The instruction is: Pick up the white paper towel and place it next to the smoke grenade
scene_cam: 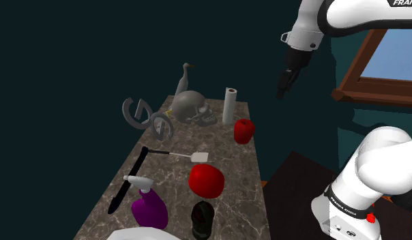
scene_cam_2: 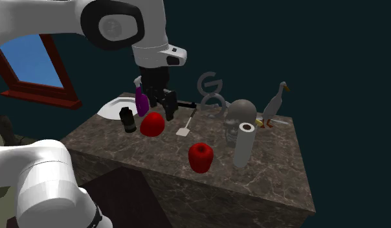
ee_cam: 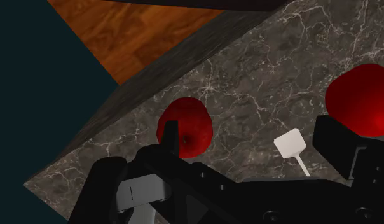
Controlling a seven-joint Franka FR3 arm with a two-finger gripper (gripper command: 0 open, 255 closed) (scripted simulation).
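My gripper [ee_cam: 249,130] hangs high above the marble counter [ee_cam: 273,70]. Its two black fingers [ee_cam: 171,137] are spread wide and hold nothing. Looking down past them, I see a red apple [ee_cam: 184,127] by one finger. The white head of a spatula [ee_cam: 290,144] lies far below between the two, and a larger red round thing [ee_cam: 362,102] sits by the other finger.

Read on the shoulder view, the white paper towel roll [scene_cam: 229,106] stands upright at about eight o'clock from me, towards the counter's far end. The apple sits close to the roll at its five o'clock, and a grey skull [scene_cam: 191,108] is near it at nine. Farthest from the roll, down the counter at about its seven o'clock, is the dark smoke grenade [scene_cam: 202,219]. A purple spray bottle [scene_cam: 150,208] is at the grenade's nine and the red round thing at its twelve.

I judge the step in hand to be the reach for the roll. It looks tall, narrow and probably light, so a nudge from one finger could topple it. I should descend from above with the fingers at full spread and straddle its upper half. Centring it first will let both pads meet it together. Turning the fingers clear of the apple and skull helps, as does a gentle squeeze, since paper gives. Then a straight lift should come before any travel towards the grenade.
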